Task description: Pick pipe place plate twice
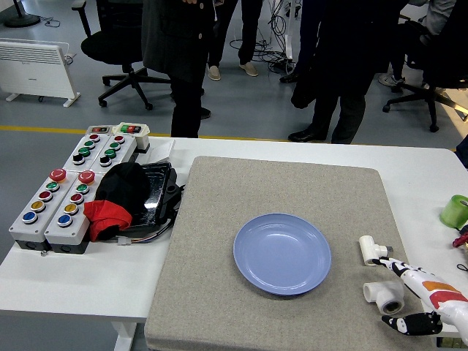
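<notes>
Right hand (424,303) enters at the lower right corner, nearest the camera, right of the plate (282,254). It is white with orange and black markings and dark fingers (409,323). The fingers are spread and grasp nothing; one points toward the upper pipe fitting. The left hand is out of view.

Two white pipe fittings lie on the grey mat (212,241), both right of the plate and clear of it. The T-shaped fitting (369,251) lies just off the plate's right rim, close to the tip of the hand's upper finger; whether they touch cannot be told. The elbow fitting (385,296) lies below it, between the hand's upper and lower fingers, open end facing the camera. Contact with the hand cannot be confirmed.

The plate is blue, round, upright, and sits on the mat right of centre.

The mat lies on the white surface (66,281). Left of the plate, off the mat, sits a black tray (155,191) with a black and red cloth (117,201) over it. Further left stand grey button boxes (62,201) with coloured buttons. Well right of the plate, at the surface's edge, is a green roll (455,211).

Beyond the plate, past the surface's far side, several people (179,44) in dark clothing stand on the floor; their hands are not over the surface.
</notes>
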Controlling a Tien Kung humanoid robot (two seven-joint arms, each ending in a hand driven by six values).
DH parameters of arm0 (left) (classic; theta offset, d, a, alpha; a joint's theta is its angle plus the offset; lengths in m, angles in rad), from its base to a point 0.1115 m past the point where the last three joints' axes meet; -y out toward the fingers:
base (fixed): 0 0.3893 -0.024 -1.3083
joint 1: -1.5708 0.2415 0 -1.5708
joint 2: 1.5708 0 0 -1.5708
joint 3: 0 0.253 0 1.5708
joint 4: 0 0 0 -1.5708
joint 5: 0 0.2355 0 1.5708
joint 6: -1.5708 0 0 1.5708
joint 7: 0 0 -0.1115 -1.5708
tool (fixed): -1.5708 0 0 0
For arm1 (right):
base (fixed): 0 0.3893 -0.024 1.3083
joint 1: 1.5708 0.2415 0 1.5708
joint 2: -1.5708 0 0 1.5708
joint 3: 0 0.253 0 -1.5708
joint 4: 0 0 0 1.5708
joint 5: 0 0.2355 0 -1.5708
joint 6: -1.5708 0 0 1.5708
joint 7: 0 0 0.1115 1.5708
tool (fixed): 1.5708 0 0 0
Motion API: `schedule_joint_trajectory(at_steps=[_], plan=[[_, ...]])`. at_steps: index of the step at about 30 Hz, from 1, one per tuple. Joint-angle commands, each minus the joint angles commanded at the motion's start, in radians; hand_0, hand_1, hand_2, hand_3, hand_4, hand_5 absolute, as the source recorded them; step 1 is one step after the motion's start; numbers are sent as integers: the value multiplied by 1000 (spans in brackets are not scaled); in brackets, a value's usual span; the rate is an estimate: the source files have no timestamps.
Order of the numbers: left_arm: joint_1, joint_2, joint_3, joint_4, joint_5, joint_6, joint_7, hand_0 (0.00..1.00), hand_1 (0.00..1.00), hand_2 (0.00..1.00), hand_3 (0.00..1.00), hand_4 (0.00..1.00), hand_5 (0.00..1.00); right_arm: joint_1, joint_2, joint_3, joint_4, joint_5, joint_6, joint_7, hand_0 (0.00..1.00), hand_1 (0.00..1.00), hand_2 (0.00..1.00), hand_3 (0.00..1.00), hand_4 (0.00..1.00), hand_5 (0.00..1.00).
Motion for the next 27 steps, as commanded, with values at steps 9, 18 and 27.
schedule_joint_trajectory(at_steps=[9, 18, 27], plan=[[0, 0, 2, 0, -1, 1, -1, 722, 748, 703, 651, 402, 998, 16, 3, -19, -28, -8, -7, -10, 911, 853, 938, 899, 834, 348], [-2, 0, 3, 0, -1, 0, 0, 723, 749, 703, 651, 401, 998, 35, 11, -31, -64, -1, -22, -25, 859, 810, 870, 866, 823, 342], [-1, 1, 2, 0, 1, 1, 1, 723, 748, 703, 650, 400, 998, 41, 10, -37, -82, 10, -17, -32, 653, 676, 694, 779, 765, 310]])
